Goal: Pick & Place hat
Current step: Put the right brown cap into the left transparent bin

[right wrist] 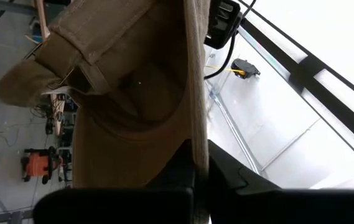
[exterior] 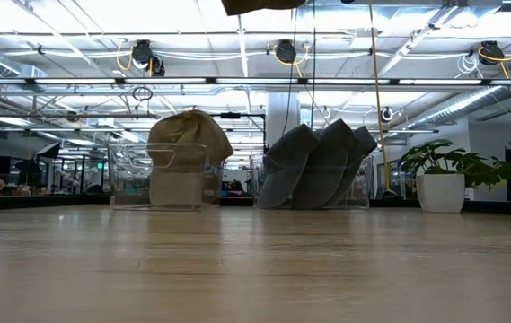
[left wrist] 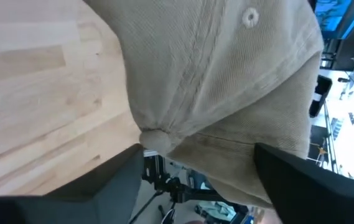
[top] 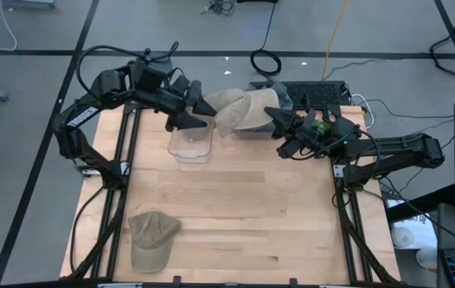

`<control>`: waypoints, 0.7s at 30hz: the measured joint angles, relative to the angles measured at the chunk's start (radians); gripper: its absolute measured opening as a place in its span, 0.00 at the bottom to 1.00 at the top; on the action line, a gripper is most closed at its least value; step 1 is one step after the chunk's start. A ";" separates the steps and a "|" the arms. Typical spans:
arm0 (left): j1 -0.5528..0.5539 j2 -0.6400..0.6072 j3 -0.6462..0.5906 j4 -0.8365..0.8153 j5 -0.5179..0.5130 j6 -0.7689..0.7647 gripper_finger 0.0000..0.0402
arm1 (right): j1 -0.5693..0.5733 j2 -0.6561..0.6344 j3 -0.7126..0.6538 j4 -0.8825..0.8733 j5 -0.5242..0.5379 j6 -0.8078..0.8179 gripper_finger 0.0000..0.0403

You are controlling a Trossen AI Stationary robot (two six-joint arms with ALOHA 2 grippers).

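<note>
A tan hat (top: 239,108) is held in the air over the table's far middle, between my two arms. My right gripper (top: 281,122) is shut on its right side. My left gripper (top: 197,112) is open at its left side. In the left wrist view the hat's crown (left wrist: 226,74) fills the gap between the spread fingers, and a gathered bit of cloth (left wrist: 155,140) lies by one fingertip. A second tan hat (top: 152,238) lies flat on the table near the front left. My right gripper pinches the hat's brim (right wrist: 196,134) between its two fingers, and the brim shows edge-on running into them. The fingers come roughly level from the table's right. The hat is lifted clear, and its hollow inside (right wrist: 133,106) faces the wrist camera.
A clear bin (top: 191,146) stands below the left gripper. Grey hats (exterior: 318,166) stand stacked in another clear bin at the far edge, and another tan hat (exterior: 186,148) shows at a clear bin beside them. A keyboard (top: 311,92) lies past the far edge. Bare wood spans the middle and right.
</note>
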 joint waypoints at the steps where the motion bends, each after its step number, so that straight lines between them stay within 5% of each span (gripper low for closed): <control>1: 0.000 0.000 0.000 0.000 -0.001 0.000 0.74 | 0.000 0.000 0.000 0.002 0.000 0.000 0.01; 13: 0.000 0.000 0.000 0.000 -0.001 0.043 0.06 | 0.000 -0.011 0.000 0.058 -0.006 0.002 0.01; 21: 0.003 0.000 0.000 0.000 -0.001 0.045 0.02 | 0.000 -0.025 0.000 0.058 -0.007 0.025 0.01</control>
